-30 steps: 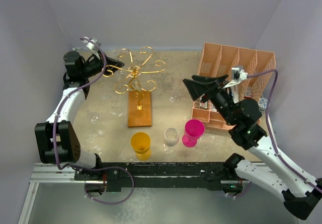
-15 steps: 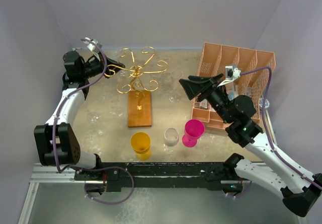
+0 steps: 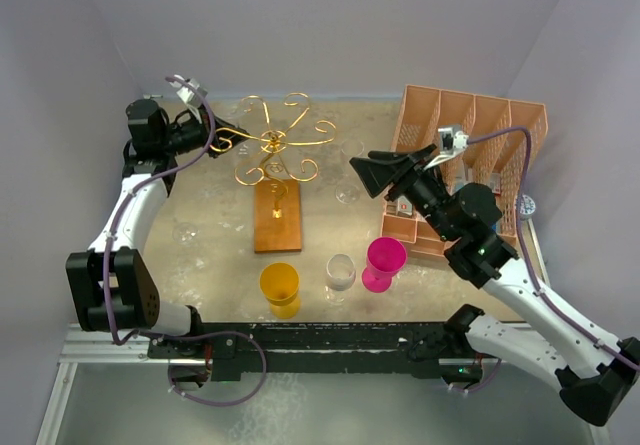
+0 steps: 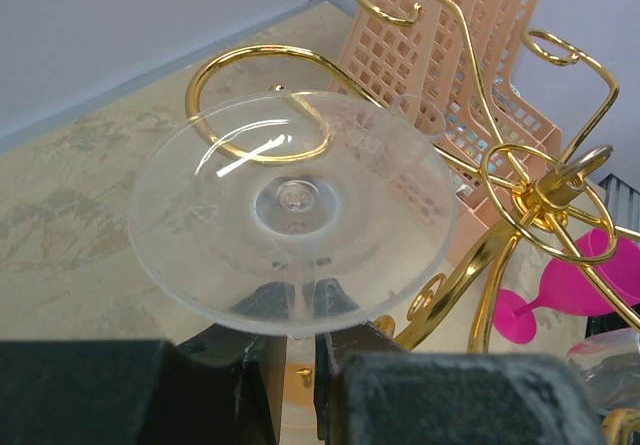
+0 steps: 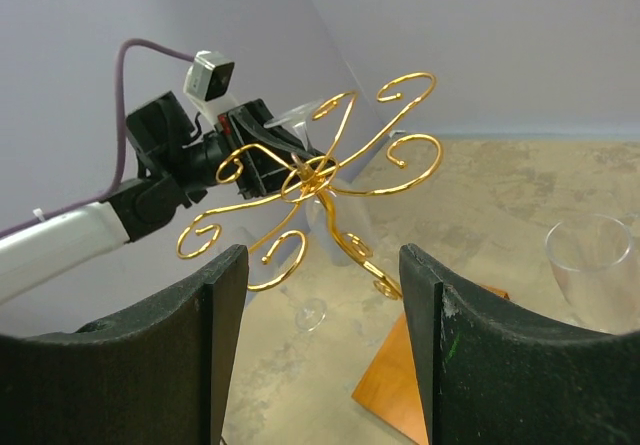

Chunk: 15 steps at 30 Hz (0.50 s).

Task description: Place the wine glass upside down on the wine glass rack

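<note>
My left gripper (image 3: 216,135) is shut on the stem of a clear wine glass (image 4: 290,205). It holds the glass level with the curled arms on the left side of the gold wire wine glass rack (image 3: 272,143). In the left wrist view the glass's round foot faces the camera in front of a gold curl (image 4: 262,105), above my gripper (image 4: 292,350). The bowl is hidden. The rack stands on a brown wooden base (image 3: 277,215). My right gripper (image 3: 372,173) is open and empty, raised to the right of the rack (image 5: 320,180) and facing it.
A salmon-pink slotted organizer (image 3: 470,155) stands at the right. A yellow cup (image 3: 280,287), a clear glass (image 3: 341,270) and a magenta glass (image 3: 383,260) stand in front. Another clear glass (image 3: 349,170) stands right of the rack. One lies at the left (image 3: 185,233).
My left gripper has stayed almost still with the glass. My right gripper has moved a little left toward the rack.
</note>
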Tool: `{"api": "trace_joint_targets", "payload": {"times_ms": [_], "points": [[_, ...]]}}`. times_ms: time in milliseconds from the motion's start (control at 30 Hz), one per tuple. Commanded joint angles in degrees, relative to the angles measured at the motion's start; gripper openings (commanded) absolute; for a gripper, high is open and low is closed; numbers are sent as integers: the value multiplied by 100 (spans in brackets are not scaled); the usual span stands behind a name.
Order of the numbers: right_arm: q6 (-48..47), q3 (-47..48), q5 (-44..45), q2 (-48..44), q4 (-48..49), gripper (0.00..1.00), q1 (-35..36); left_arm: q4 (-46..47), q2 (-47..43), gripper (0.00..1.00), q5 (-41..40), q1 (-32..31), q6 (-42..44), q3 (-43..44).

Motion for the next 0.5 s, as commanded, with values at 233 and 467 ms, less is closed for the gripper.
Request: {"api": "trace_joint_targets", "payload": {"times_ms": [233,467], "points": [[-436,1012,-660,910,-759,69,16,-1792,37,0,347,12,1901,1029],[-628,1613,-987,1723,-1457,71,30,-1765,66,0,376,3,1904,1020]]}}
